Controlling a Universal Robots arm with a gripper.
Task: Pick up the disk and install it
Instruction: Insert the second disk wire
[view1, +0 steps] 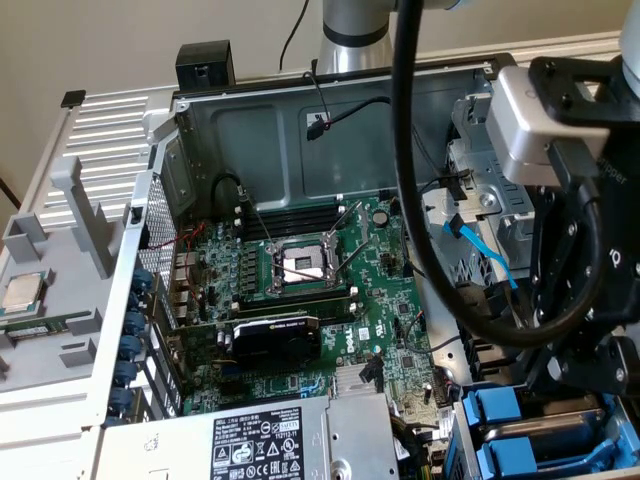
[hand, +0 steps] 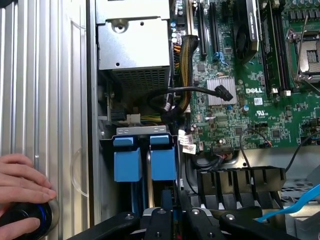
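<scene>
Two bright blue plastic disk carriers (hand: 145, 157) sit in your open computer case's drive bay | black gripper (hand: 175, 220) hangs just above them, its jaws' state untellable | a hand (hand: 22, 177) rests on the ribbed silver panel (hand: 45, 75).

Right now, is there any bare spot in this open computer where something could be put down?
Barely inside. The motherboard is packed with chips and cables, and the gripper hangs by the blue drive carriers. Free patches: the ribbed panel beside the power supply, above a person's hand, and the grey tray around the small chip.
</scene>
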